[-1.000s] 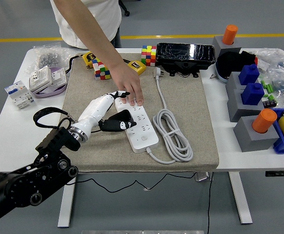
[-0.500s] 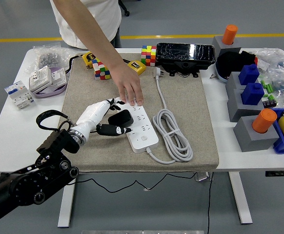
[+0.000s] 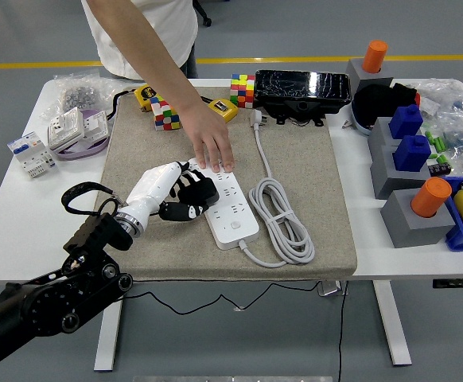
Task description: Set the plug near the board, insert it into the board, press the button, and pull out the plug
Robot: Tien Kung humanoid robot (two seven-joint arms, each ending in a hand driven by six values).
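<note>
One robot hand (image 3: pixel 180 193), the left, is seen over the near-left edge of the white board (image 3: pixel 224 200), its fingers curled and clamped on the black plug (image 3: pixel 196 193). The plug is held just above, or touching, the sockets on the left side of the board; whether the pins are seated cannot be told. The far end of the board is pressed flat by a person's hand (image 3: pixel 212 145). Right of the board, its own white cable (image 3: pixel 282 218) is coiled on the felt mat (image 3: pixel 144 135) covering the worktop (image 3: pixel 25 215).

The plug is judged light, rigid and smooth-sided, so slipping under force is possible. It should be gripped on its opposite flat sides, close to the body's base, and pushed or pulled straight along the pin axis. The right robot hand is not in view.
</note>
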